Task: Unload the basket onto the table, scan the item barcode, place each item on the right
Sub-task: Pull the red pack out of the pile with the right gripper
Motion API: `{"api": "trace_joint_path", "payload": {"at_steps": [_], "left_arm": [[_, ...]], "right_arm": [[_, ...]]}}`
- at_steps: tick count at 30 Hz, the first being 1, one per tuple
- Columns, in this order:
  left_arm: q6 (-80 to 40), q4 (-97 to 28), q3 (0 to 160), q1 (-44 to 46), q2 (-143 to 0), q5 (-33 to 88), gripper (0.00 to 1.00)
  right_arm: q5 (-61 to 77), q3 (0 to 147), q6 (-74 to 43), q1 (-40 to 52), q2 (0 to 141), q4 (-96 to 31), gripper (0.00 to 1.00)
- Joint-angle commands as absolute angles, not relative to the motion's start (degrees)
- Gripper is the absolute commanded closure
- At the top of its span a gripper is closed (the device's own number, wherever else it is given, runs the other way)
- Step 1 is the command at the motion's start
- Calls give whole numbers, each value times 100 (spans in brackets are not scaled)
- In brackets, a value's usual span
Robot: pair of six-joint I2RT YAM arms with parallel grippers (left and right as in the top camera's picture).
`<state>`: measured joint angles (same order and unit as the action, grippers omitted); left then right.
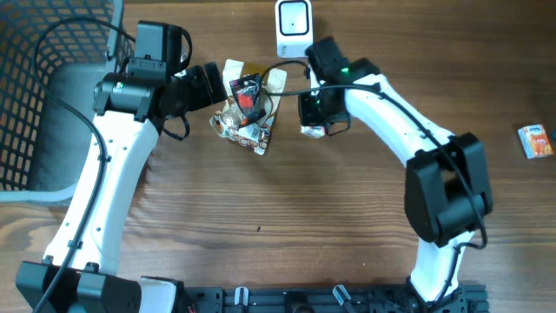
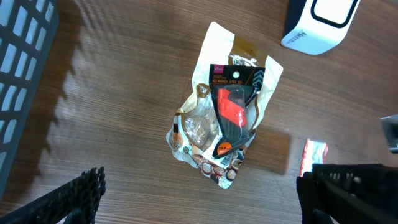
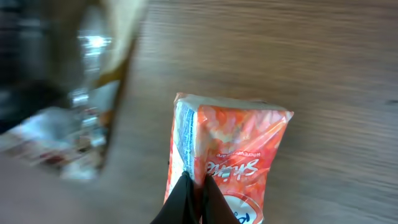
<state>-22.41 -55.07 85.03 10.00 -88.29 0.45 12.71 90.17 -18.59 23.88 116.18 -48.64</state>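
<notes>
Orange-and-white foil snack packet (image 3: pixel 231 149) is held above the wooden table (image 1: pixel 347 217), at 6 o'clock from the white box-shaped scanner (image 1: pixel 294 26). In the right wrist view its long axis runs 6 to 12 o'clock. Right gripper (image 3: pixel 191 198) is pinched together on its 6 o'clock end. Left gripper (image 2: pixel 202 193) is spread wide apart above a heap of crinkled wrappers (image 2: pixel 224 118).
</notes>
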Motion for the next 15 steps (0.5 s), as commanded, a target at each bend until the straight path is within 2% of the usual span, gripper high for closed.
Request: {"api": "trace_joint_path", "payload": {"at_steps": [1,4,9,11,12,13,15], "left_arm": [[-2294,-5494,8519,989,-8851,12,0],[-2294,-5494,8519,989,-8853,12,0],[-2294,-5494,8519,989,-8851,12,0],[-2294,-5494,8519,989,-8851,12,0],[-2294,-5494,8519,989,-8853,12,0],[-2294,-5492,8519,989,-8851,12,0],[-2294,-5494,8519,989,-8853,12,0]], "right_arm": [[2987,8991,-1653,2204,11487,-4683,95],[3999,8228,-1806,2189,11489,-3992,95],[3992,7675,-2115,2014,11489,-3776,95],[3570,7599,-2119,1809,11489,-3968,95],[3046,7601,-2119,1706,11489,-4139,85],[2263,7601,-2115,1575,11489,-4344,66],[1590,7644,-2095,1382,11485,-4617,59]]}}
